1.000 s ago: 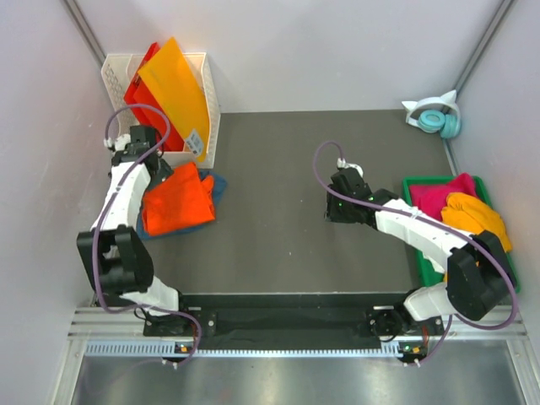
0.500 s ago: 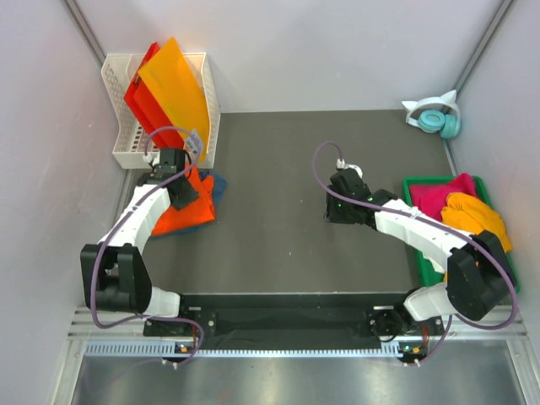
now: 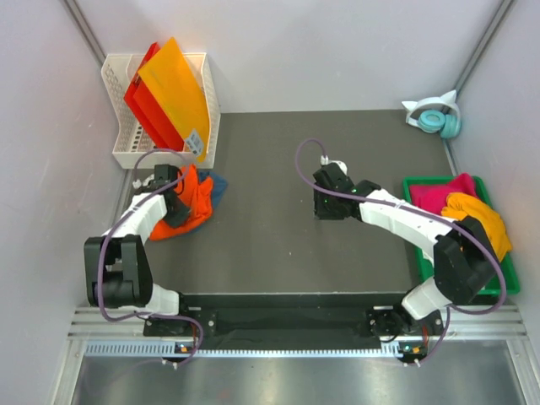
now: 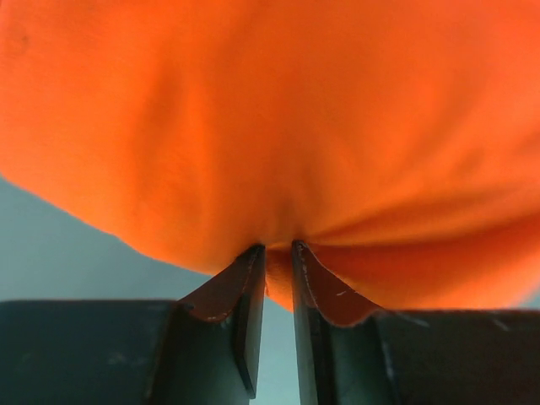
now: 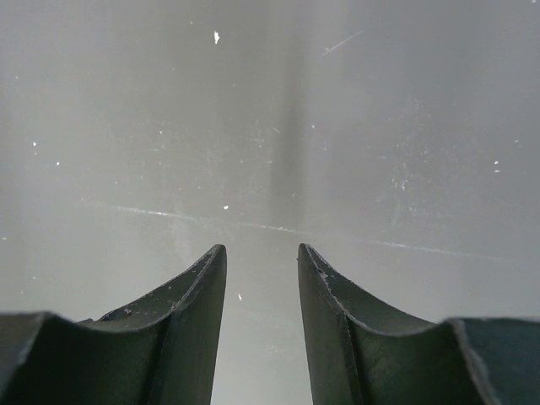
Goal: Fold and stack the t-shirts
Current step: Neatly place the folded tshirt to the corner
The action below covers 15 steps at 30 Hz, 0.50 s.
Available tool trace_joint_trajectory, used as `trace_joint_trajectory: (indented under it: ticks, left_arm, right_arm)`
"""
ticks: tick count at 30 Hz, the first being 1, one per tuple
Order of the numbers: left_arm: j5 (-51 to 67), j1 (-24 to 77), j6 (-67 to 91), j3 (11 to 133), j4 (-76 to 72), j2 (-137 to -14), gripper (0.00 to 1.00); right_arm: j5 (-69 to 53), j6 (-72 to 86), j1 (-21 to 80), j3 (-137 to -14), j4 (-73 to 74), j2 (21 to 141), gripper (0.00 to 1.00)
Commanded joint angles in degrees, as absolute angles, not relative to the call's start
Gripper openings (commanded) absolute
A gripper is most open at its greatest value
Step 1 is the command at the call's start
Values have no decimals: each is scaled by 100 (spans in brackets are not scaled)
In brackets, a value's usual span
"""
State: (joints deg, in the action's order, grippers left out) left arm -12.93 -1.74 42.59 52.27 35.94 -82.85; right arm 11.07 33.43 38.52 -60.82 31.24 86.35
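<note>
The left gripper (image 4: 278, 251) was pinched nearly shut on a fold of the bright orange t-shirt (image 3: 196, 196), the cloth squeezed between its two fingers and filling almost all of the left wrist view. That t-shirt sat bunched at the left side of the dark table (image 3: 270, 152), just in front of the white basket (image 3: 118, 145), and it lay over the dark teal-blue t-shirt (image 3: 218, 183), of which only an edge showed on its right. The right gripper (image 5: 261, 253) hung over bare table near the middle, its jaws parted by a narrow gap with nothing between them. Well apart on the right, the magenta t-shirt (image 3: 440, 194) and the yellow-orange t-shirt (image 3: 483, 218) were heaped touching each other in the green tray (image 3: 411, 184).
</note>
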Motion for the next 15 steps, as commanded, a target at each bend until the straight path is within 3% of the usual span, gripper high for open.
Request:
trace_joint_trajectory:
  ticks: [1,9,15]
  left_arm:
    - [-1345,-641,4430,4931,3639,-8534,25]
    - [-811,-879,4097,4799,3332,-8307,26]
    - [-361,-677,3955,5045,2945,-7436,37]
  right_arm:
    - [1292,3463,3981,-6504,3296,8797,40]
    - [1327,3621,4157,-6715,3296,9061,40]
    - [1398,3709,4333,-6917,3331,9237,40]
